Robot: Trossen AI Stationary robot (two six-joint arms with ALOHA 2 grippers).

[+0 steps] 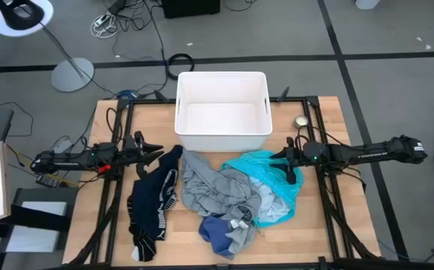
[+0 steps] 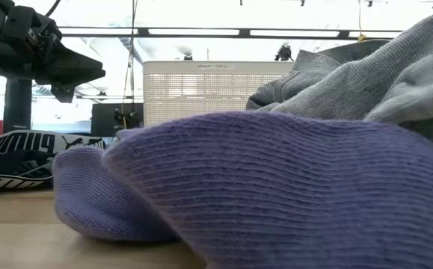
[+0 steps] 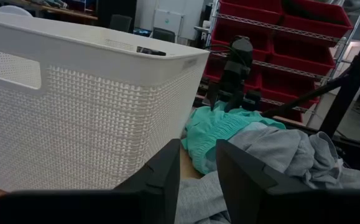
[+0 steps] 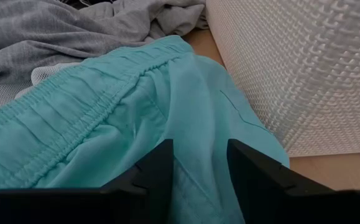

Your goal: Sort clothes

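Black-navy piece (image 2: 14,153) probably reads "PUMA".

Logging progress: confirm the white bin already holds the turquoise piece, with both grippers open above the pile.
Not right. In the high view the white bin is empty; the turquoise piece lies on the table below the right gripper. The left gripper is open too.

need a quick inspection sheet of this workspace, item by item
surface: wooden table, bare at its edges
job's things: grey shirt, turquoise piece, black-navy piece and blue sock heaped in front of the empty white bin
clutter: small round tin near the bin
grippers: left gripper open over the black-navy piece; right gripper open over the turquoise piece
cables: loose leads on the floor
surroundings: red storage bins, lamp stand
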